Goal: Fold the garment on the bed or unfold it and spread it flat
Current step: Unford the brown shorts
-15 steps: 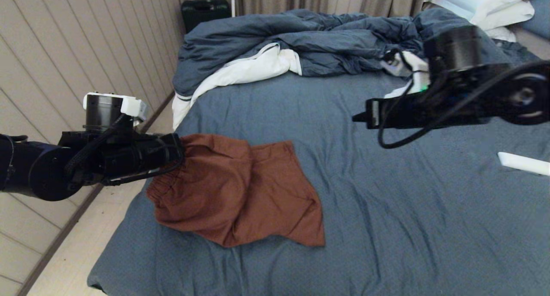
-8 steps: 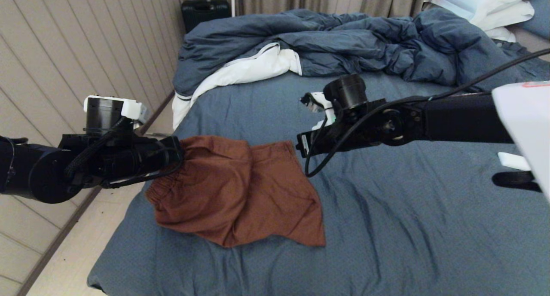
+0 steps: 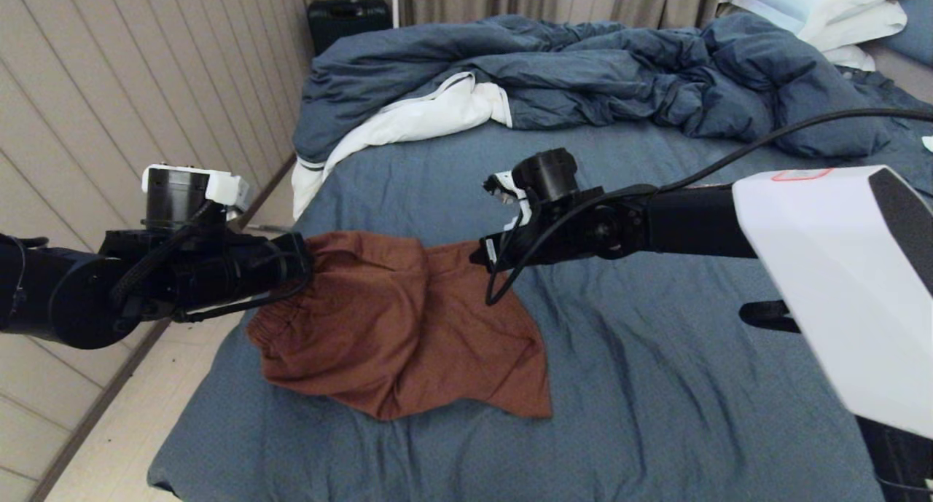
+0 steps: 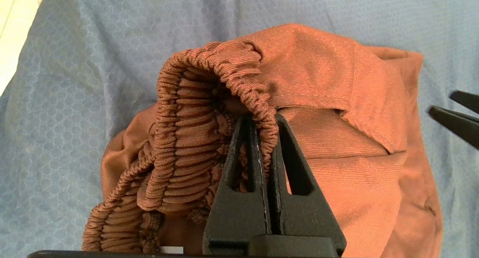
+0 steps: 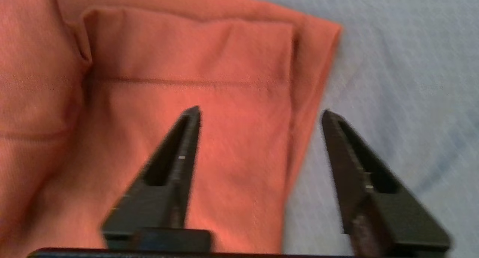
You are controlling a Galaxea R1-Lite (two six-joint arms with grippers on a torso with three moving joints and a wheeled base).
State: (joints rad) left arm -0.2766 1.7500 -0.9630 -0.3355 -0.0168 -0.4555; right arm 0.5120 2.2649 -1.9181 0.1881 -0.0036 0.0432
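Note:
The rust-brown shorts lie rumpled on the slate-blue bed sheet, near the bed's left edge. My left gripper is shut on the ribbed elastic waistband, holding that edge lifted off the sheet. My right gripper hovers open over the far right corner of the shorts; one finger is above the cloth, the other above the sheet, and nothing is between them. Drawstring and logo are hidden.
A rumpled blue duvet with white lining fills the far half of the bed, with white pillows at the far right. A black case stands by the curtain. The wall and floor strip run along the bed's left edge.
My right arm has swung in from the far right, down and leftward, to the shorts' far right corner. The left gripper has kept its hold on the waistband, almost still.

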